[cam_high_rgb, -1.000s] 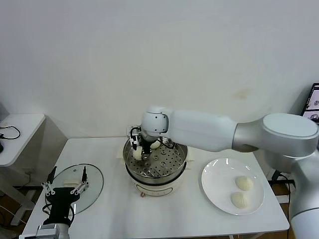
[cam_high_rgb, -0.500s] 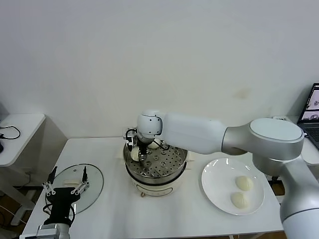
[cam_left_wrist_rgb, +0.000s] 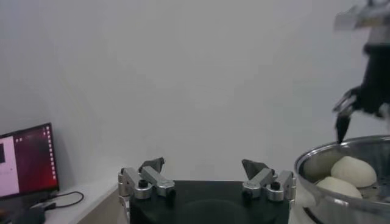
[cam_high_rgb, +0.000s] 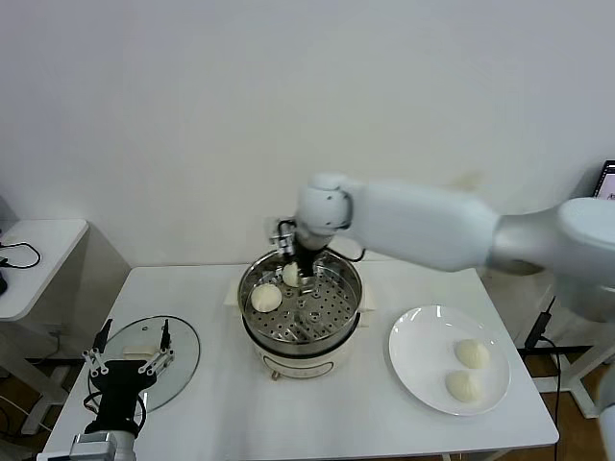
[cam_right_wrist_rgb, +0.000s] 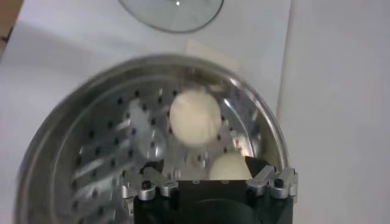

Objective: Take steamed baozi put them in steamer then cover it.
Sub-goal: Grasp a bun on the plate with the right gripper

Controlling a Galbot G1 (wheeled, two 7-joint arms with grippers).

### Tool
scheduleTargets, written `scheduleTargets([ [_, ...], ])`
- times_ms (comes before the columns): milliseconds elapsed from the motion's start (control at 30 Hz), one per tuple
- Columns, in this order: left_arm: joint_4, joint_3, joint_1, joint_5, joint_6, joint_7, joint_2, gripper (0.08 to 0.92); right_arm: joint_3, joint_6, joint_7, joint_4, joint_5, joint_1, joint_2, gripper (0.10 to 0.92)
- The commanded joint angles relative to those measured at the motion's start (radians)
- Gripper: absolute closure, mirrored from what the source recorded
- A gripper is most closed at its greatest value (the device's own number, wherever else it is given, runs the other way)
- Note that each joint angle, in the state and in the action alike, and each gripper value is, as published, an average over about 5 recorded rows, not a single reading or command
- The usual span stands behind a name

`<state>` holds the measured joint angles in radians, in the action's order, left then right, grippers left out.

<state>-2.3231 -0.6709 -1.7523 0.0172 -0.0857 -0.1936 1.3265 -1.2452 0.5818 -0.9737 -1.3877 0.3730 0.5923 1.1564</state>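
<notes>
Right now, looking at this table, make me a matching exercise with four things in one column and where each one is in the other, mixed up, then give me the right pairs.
Things:
1. two baozi
2. two other baozi
3. glass cover
4. right gripper

Places:
A. flat on the table, near the left gripper
B. on the white plate
C. open, above the back of the steamer
D. on the perforated tray inside the steamer

Pairs: 1-D, 2-B, 3-A, 4-C
</notes>
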Motion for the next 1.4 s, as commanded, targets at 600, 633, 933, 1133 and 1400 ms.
scheduleTargets([
  [600,-0.006,0.048,-0.048,-0.057,0.007,-0.004,0.013,0.177,0.183,-0.299,-0.149,-0.404,-0.463,-0.362,-0.877,0.203],
  [633,-0.005,0.05,-0.05,-0.061,0.007,-0.005,0.015,0.177,0.216,-0.301,-0.144,-0.407,-0.471,-0.41,-0.887,0.203],
  [933,0.002,0.063,-0.065,-0.082,0.012,-0.008,0.026,0.177,0.474,-0.302,-0.104,-0.401,-0.552,-0.771,-0.921,0.203],
  [1133,0.002,0.064,-0.075,-0.086,0.016,-0.009,0.028,0.177,0.602,-0.303,-0.089,-0.377,-0.578,-0.922,-0.91,0.203],
  [1400,0.005,0.066,-0.075,-0.088,0.017,-0.009,0.03,0.177,0.662,-0.296,-0.052,-0.354,-0.576,-1.0,-0.866,0.203],
])
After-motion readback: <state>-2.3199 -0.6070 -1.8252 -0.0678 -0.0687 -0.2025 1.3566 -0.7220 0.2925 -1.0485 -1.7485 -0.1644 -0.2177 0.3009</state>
